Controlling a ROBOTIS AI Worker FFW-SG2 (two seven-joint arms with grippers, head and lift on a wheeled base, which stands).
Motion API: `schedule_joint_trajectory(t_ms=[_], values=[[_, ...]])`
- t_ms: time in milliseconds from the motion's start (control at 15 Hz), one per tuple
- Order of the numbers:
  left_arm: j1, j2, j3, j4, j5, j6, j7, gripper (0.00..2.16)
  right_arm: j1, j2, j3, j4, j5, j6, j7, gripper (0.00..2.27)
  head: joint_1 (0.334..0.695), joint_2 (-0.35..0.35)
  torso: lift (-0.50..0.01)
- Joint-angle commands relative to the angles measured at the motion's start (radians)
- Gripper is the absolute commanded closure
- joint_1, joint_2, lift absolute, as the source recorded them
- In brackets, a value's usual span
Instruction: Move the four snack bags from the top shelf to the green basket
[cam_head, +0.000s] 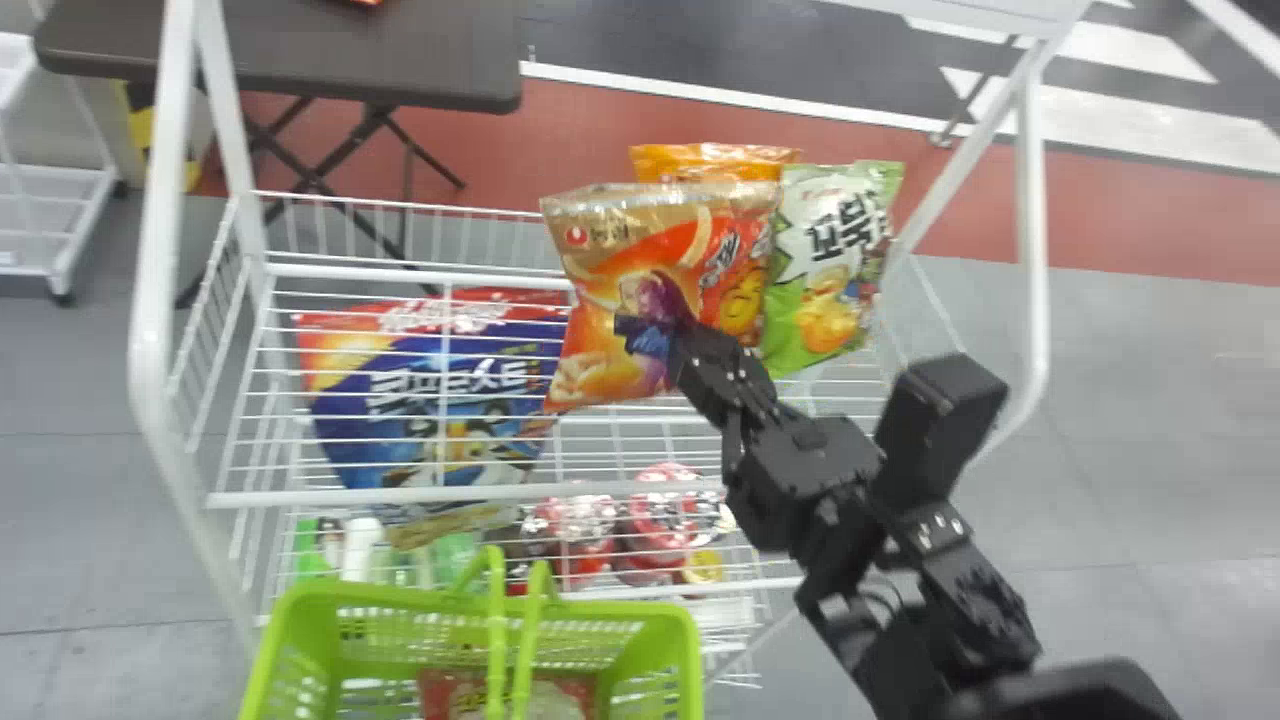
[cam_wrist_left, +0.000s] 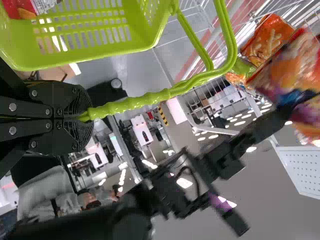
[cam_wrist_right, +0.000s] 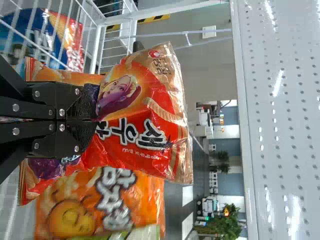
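My right gripper (cam_head: 655, 338) is shut on an orange-red snack bag (cam_head: 600, 250), upright above the wire shelf. In the right wrist view the gripper (cam_wrist_right: 92, 119) pinches the middle of that bag (cam_wrist_right: 145, 135). An orange bag (cam_head: 710, 158) stands behind it, and a green bag (cam_head: 825, 290) stands beside it on the right. In the right wrist view the orange bag (cam_wrist_right: 115, 205) is partly covered. The green basket (cam_head: 650, 605) holds a red package (cam_head: 455, 695), seen near the bottom edge. My left gripper (cam_wrist_left: 82, 117) is shut on the green basket handle (cam_wrist_left: 130, 104).
A blue bag (cam_head: 450, 390) shows through white wires at the rack's left. Red-topped packages (cam_head: 675, 510) and green bottles lie lower in the rack. White posts (cam_head: 150, 300) frame both sides. A dark table (cam_head: 300, 50) stands behind, at left.
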Motion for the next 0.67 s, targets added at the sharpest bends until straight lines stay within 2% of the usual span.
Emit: schedule_joint_trajectory(t_ms=[0,67,133,267,400,600], values=[[0.0,-0.004,0.001,0.0,-0.002,-0.012,0.0,1.34,0.171,0.015,-0.114,-0.113,-0.083,0.059,0.017,2.22,0.695,-0.35,0.0],[0.003,-0.006,0.006,0.0,-0.002,-0.018,0.0,1.34,0.206,0.033,-0.16,-0.123,-0.106,0.086,0.059,2.22,0.695,-0.35,0.0],[0.008,-0.009,0.008,0.002,-0.002,-0.024,0.0,1.34,0.209,0.039,-0.212,-0.124,-0.137,0.181,0.131,2.22,0.695,-0.35,0.0],[0.017,-0.013,0.0,0.0,-0.002,-0.051,0.014,1.34,0.204,0.041,-0.286,-0.124,-0.201,0.396,0.207,2.22,0.695,-0.35,0.0],[0.025,-0.036,-0.003,0.0,-0.025,-0.051,0.015,1.34,0.181,0.041,-0.329,-0.13,-0.227,0.617,0.255,2.22,0.695,-0.35,0.0],[0.025,-0.039,-0.018,-0.004,-0.042,-0.051,0.029,1.34,0.152,0.042,-0.415,-0.129,-0.334,0.955,0.312,2.22,0.695,-0.35,0.0]])
